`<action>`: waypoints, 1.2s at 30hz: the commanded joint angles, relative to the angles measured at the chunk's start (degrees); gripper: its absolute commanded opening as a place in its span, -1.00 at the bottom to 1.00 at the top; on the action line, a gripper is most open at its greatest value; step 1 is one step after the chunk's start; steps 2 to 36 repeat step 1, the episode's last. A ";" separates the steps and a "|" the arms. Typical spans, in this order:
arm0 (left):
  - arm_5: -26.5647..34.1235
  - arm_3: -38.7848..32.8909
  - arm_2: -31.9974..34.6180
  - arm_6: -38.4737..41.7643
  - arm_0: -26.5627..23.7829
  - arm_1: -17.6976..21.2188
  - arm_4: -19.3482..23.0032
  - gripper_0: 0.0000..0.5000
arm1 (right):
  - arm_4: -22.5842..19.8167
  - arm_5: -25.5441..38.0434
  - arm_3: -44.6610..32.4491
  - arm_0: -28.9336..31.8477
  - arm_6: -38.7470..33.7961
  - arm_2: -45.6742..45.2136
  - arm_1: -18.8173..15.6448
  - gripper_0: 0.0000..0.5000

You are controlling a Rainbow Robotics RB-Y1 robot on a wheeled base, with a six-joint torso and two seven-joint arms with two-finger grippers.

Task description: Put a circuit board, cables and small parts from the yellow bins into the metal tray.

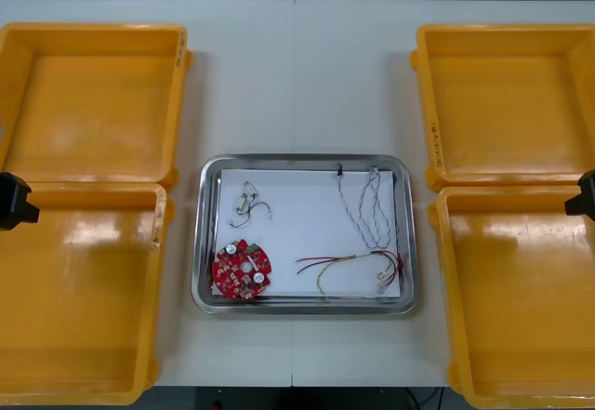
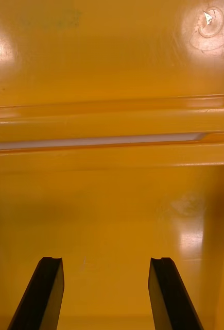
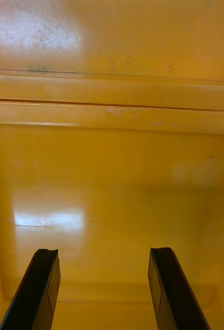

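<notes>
**Yellow bins bare; metal tray stocked**

Yellow bins (image 1: pixel 93 103), four, two at each side of the surface (image 1: pixel 297 85): all bare inside.

Metal tray (image 1: pixel 206 233), between the bins, white inside, held:
- Round red circuit board (image 1: pixel 242 268), flat in the near corner on the robot's left. Judged light and stiff, its studded face fragile. Best taken across the bare rim.
- Small metal parts (image 1: pixel 246 201), with short leads, beyond the board. Judged light and apt to slip, so best pinched at the body, not the leads.
- Twisted cable (image 1: pixel 370 207), looped along the robot's right side of the tray. Judged limp and prone to snag. Best gripped where the strands bunch.
- Red and yellow cable (image 1: pixel 349 266), curved along the near side, well apart from the board. Also limp, with the firmest hold at the connector end.

Left arm (image 1: pixel 13 201) sat at the view's left edge, above the seam between the two left bins. Its jaws stood apart over bare bin floor (image 3: pixel 112 196), holding nothing.

Right arm (image 1: pixel 584 196) mirrored it at the right edge, jaws likewise apart and unloaded over bare bin floor.

Judgement: the loading looked complete.
</notes>
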 commanded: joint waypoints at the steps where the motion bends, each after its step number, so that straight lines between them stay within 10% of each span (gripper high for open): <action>1: 0.36 -1.89 1.71 -6.59 1.29 -0.70 0.40 1.00 | 0.15 0.10 -1.60 0.54 0.87 0.24 0.45 0.91; 36: 0.36 -1.89 1.71 -6.59 1.29 -0.70 0.40 1.00 | 0.15 0.10 -1.60 0.54 0.87 0.24 0.45 0.91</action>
